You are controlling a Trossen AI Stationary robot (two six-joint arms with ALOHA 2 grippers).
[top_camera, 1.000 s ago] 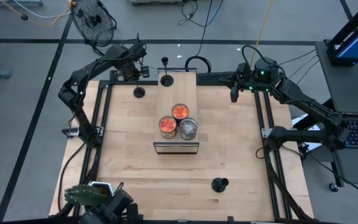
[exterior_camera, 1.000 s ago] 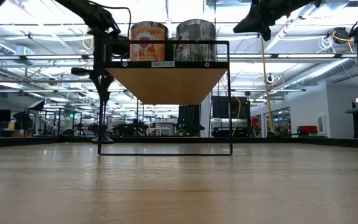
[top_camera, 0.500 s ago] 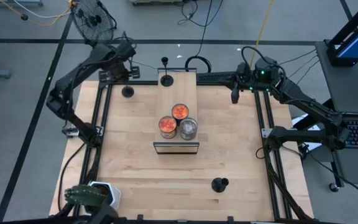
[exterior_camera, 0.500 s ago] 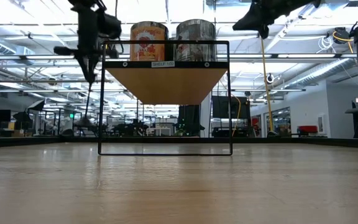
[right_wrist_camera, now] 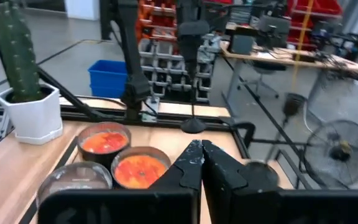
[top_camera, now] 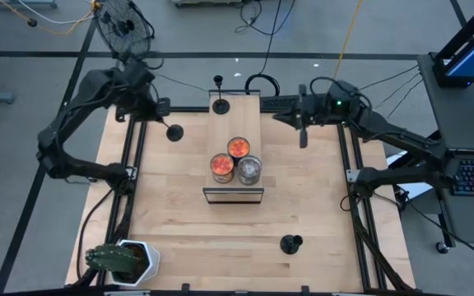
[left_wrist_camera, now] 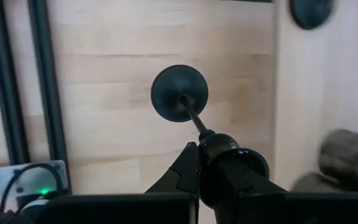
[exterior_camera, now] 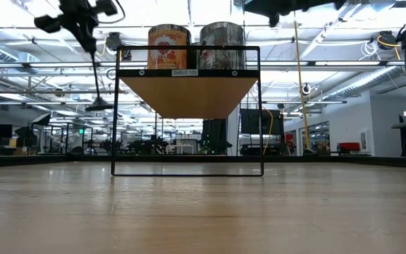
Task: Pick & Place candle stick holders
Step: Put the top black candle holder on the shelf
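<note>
High view: three round jars are seen mid-frame on a shelf, two showing orange contents. At upper left, one of the candle stick holders is pinched by its stem in the left gripper, raised. The right gripper, upper right, is pressed together, empty.
</note>
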